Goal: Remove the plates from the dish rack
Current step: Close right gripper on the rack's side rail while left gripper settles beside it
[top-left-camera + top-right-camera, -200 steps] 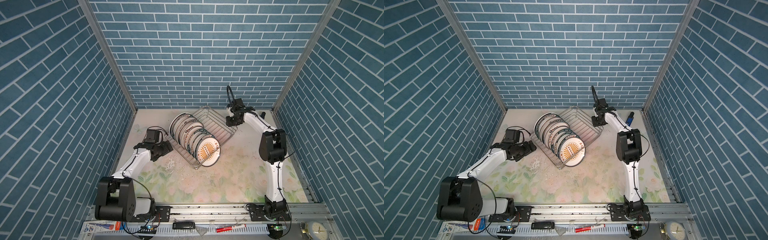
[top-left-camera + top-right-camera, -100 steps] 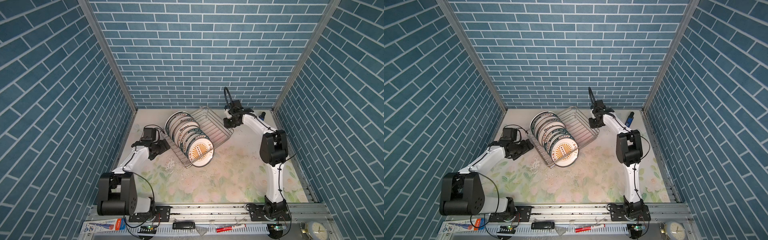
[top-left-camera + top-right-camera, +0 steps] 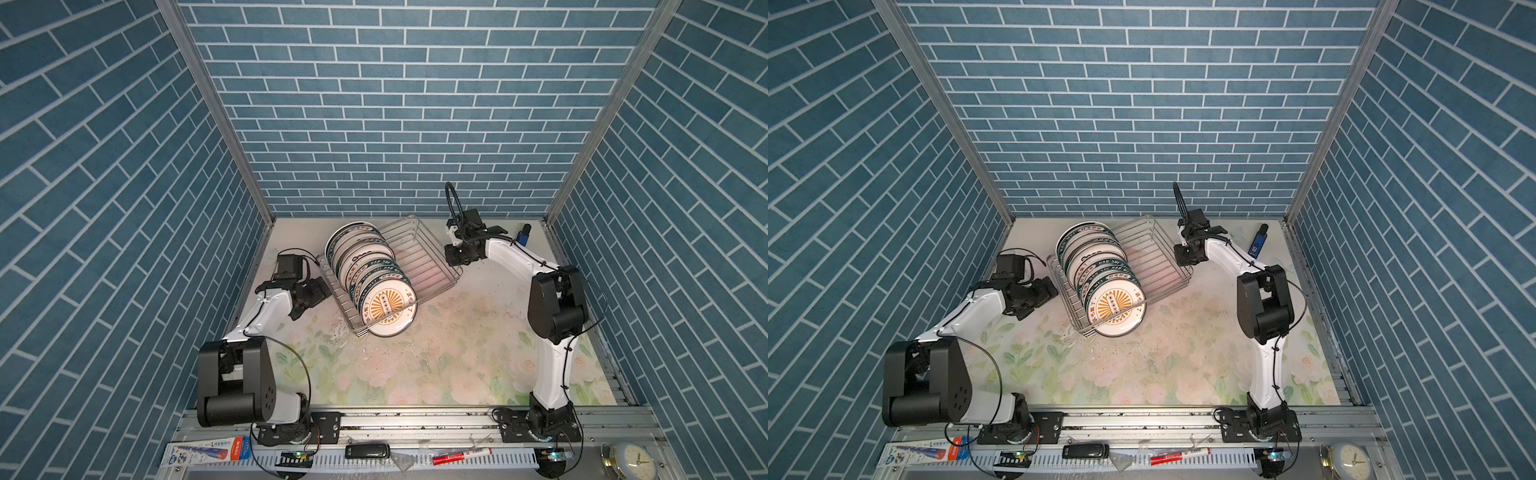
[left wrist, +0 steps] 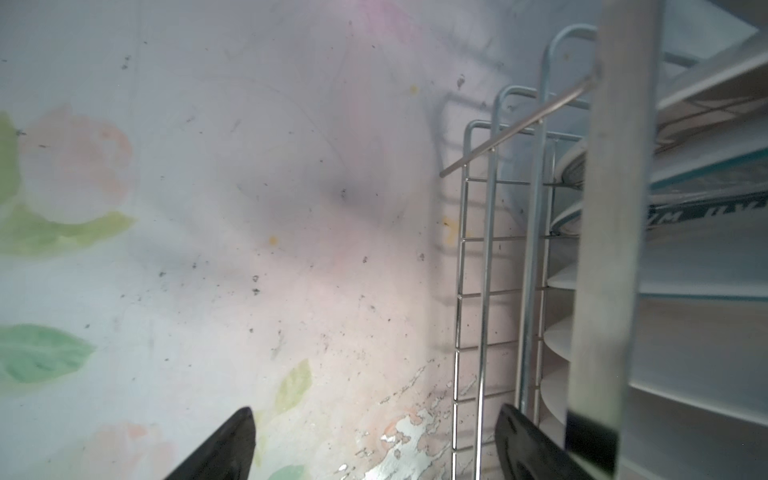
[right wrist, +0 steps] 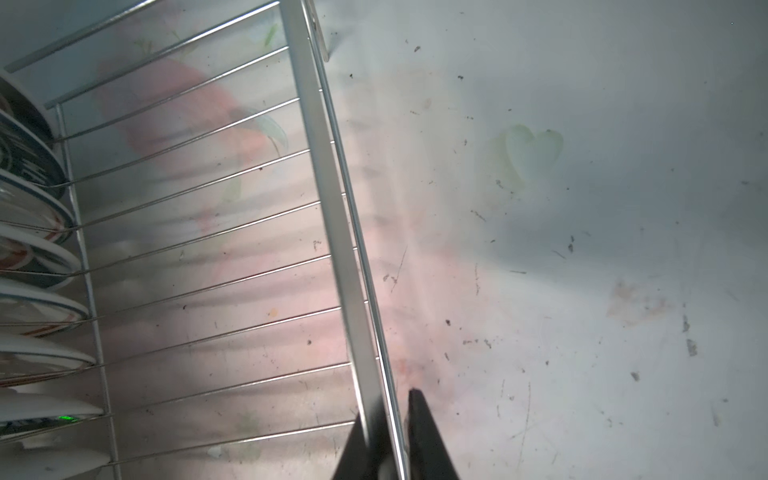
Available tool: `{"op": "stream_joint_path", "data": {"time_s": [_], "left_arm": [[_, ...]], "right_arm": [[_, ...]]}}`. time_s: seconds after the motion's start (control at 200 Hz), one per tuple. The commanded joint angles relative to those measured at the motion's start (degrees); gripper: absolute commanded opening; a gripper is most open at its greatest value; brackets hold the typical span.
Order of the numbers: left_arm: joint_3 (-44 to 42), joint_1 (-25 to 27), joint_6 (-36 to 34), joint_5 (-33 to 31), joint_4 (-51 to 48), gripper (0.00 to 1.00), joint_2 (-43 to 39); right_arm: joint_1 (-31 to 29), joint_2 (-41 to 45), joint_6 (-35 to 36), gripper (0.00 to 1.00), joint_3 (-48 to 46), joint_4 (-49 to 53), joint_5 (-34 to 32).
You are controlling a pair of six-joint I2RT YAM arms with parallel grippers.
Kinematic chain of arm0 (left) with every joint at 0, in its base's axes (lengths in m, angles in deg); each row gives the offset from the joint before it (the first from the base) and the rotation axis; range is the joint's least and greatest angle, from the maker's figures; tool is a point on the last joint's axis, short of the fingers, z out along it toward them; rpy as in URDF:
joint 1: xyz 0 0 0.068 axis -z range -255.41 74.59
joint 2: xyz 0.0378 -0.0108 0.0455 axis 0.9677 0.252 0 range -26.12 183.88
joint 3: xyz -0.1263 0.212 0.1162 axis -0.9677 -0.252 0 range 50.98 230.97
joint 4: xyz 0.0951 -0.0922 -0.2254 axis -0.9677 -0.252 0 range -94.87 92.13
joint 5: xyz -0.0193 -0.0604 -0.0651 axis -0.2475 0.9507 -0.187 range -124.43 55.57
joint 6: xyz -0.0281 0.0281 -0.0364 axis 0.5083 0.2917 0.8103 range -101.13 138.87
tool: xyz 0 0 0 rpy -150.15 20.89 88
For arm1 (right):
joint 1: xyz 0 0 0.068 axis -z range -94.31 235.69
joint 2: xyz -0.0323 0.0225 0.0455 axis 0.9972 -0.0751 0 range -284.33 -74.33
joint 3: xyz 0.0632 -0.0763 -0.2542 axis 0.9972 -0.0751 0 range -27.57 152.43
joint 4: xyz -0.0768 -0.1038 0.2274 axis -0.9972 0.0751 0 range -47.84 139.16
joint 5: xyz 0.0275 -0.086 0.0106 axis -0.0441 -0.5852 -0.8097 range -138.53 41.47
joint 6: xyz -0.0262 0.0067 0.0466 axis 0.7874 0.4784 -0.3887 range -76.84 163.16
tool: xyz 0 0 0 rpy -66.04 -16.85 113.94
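1. The left gripper (image 4: 374,446) hangs low over the mat (image 4: 208,208) with its jaws wide and empty. The rack's side wires stand just beside one finger (image 4: 528,444).
2. The plates (image 3: 365,266) stand on edge in a row just past that finger, filling the rack's side nearest this gripper. A sunburst plate (image 3: 387,308) ends the row.
3. The rack (image 3: 419,257) lies between the two grippers, its wire floor in plain view toward the right one.
4. The right gripper (image 5: 388,436) is clamped narrow on the rack's rim, one finger on each side. The plates sit well away from it, across the rack.
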Motion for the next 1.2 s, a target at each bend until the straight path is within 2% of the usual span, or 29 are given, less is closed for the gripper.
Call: {"op": "stream_joint_path", "data": {"time_s": [0.0, 0.73, 1.195], "left_arm": [[1.5, -1.2, -0.8, 0.7, -1.2, 0.92, 0.1], [4.7, -1.2, -0.4, 2.0, 1.5, 0.91, 7.6], [6.7, -1.6, -0.6, -2.7, -3.3, 0.92, 1.0]], "right_arm": [[-1.8, 2.2, -8.2, 0.11, -5.3, 2.2, 0.6], [-2.7, 12.3, -25.8, 0.07, -24.7, -9.7, -2.7], [-3.0, 18.1, -29.5, 0.08, -33.1, -12.5, -1.6]]}}
